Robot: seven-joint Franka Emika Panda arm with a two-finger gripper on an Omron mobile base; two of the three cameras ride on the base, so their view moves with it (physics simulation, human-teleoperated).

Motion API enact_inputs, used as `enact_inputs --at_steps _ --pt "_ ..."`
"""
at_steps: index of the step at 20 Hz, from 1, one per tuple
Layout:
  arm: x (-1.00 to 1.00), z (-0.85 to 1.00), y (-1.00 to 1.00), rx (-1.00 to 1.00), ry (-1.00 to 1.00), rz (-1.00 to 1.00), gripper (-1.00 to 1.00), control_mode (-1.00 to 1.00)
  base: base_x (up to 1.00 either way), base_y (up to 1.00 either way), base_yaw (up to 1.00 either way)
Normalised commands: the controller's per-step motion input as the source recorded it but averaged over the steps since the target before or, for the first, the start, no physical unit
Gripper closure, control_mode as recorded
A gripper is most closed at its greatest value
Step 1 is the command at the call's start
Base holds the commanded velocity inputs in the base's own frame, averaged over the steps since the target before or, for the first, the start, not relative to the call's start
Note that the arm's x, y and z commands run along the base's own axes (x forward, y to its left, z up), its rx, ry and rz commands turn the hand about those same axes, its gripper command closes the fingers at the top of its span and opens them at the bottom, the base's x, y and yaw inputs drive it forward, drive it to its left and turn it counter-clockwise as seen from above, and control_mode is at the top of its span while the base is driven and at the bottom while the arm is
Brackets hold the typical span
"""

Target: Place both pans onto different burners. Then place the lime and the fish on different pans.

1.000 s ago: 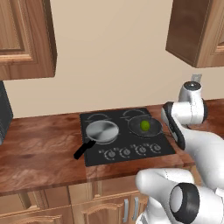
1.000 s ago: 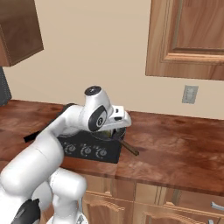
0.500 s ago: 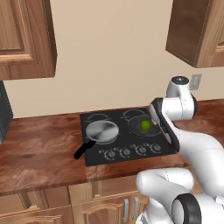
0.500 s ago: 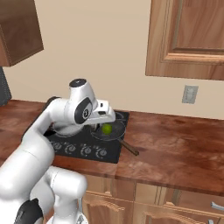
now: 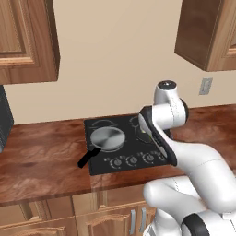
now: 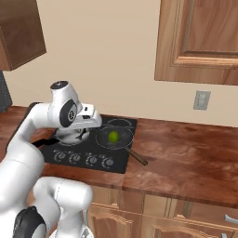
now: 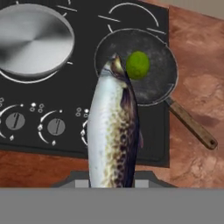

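Your two base cameras behind the arm, left and right, looking forward and down, both sharing the black cooktop [image 5: 126, 144] on the counter [image 6: 186, 153], your hand camera close above it, facing down along a hanging fish [image 7: 113, 131]

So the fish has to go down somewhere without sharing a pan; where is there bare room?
The shiny silver steel pan on the left burner lies bare. The dark pan beside it already holds the small yellow-green lime. Brown wooden counter right of the black cooktop is free, past the dark pan's handle.
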Motion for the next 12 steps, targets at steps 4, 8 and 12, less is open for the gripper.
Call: enact_inputs --at_steps 4,8,12 --pt "0.04 0.0 0.61 0.03 0.03 0.0 1.0 -1.0 0.0 0.0 0.0" --pt "0.17 0.0 0.52 0.0 0.02 0.0 1.0 -1.0 0.0 0.0 0.0" --pt "0.28 0.0 0.52 0.0 0.02 0.0 1.0 -1.0 0.0 0.0 0.0"
